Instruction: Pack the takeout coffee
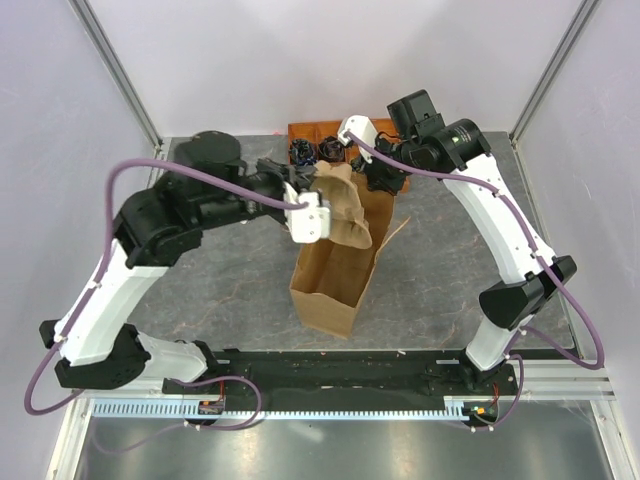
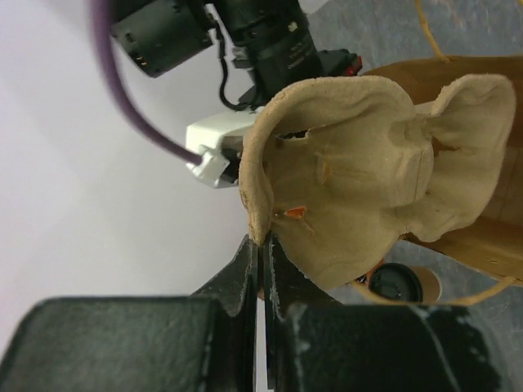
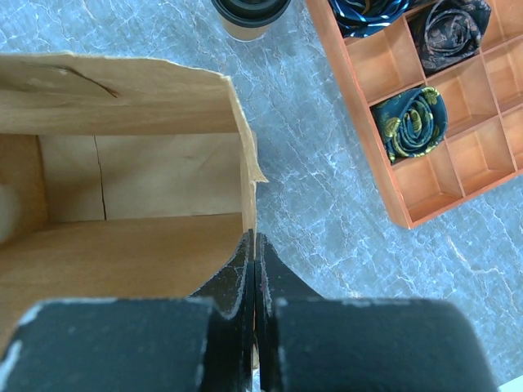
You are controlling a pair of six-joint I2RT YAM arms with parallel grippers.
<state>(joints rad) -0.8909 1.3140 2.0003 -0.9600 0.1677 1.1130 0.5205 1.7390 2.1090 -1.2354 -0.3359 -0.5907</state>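
Left pincer point(image 2: 261, 245) gripping cup carrier point(image 2: 351, 180) rim, right pincer point(image 3: 255, 245) gripping paper bag point(image 3: 122, 163) edge, takeout coffee point(image 3: 249, 16) mostly cropped

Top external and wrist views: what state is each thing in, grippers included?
paper bag: upright, mouth open, rim pinched by the right gripper.
cup carrier: held up at the bag's mouth, rim pinched by the left gripper.
takeout coffee: lid on, standing outside the bag, not packed.
left gripper: shut on the cup carrier.
right gripper: shut on the paper bag.
orange tray: some compartments hold rolled ties, others empty.
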